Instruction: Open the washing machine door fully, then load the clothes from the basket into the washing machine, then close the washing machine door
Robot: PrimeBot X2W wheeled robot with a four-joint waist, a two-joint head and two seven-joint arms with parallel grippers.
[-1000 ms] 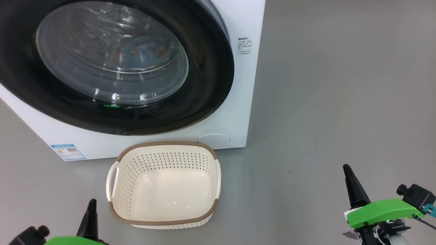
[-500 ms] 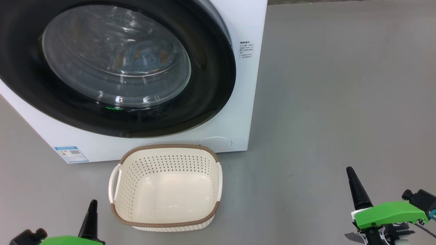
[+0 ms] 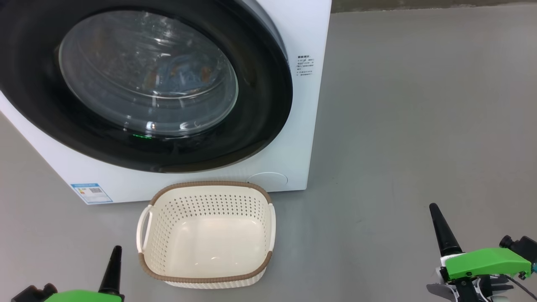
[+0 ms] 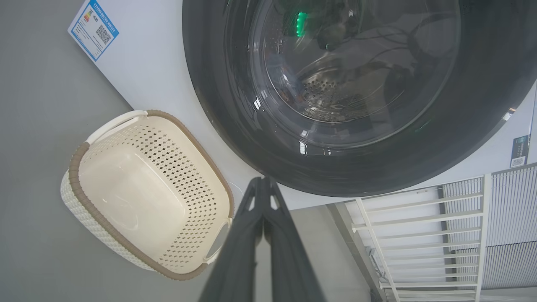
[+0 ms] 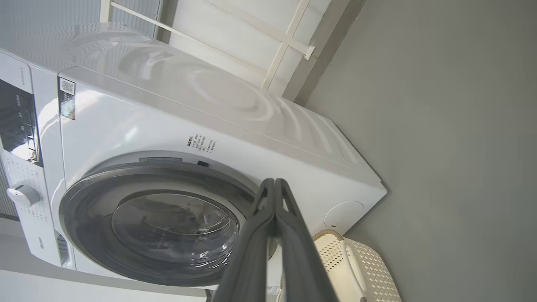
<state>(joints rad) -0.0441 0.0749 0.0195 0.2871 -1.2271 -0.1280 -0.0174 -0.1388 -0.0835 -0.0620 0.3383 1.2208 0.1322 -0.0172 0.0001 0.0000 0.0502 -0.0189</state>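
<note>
Blue clothes (image 3: pixel 180 75) lie behind the closed door (image 3: pixel 260 105), so the near basket (image 3: pixel 209 183) is bare; we hold left gripper (image 4: pixel 263 180) and right gripper (image 5: pixel 275 181) pinched together on nothing

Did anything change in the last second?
Both grippers moved a little, and the head camera shifted slightly, sliding the whole scene down and right. Nothing was grabbed or released. The washing machine door stayed closed, the basket empty with the clothes behind the glass, and the left pincer and right pincer stayed shut.

A blue label (image 3: pixel 91 193) on the washing machine (image 3: pixel 312 126) bears a square code. All print is too small to read
</note>
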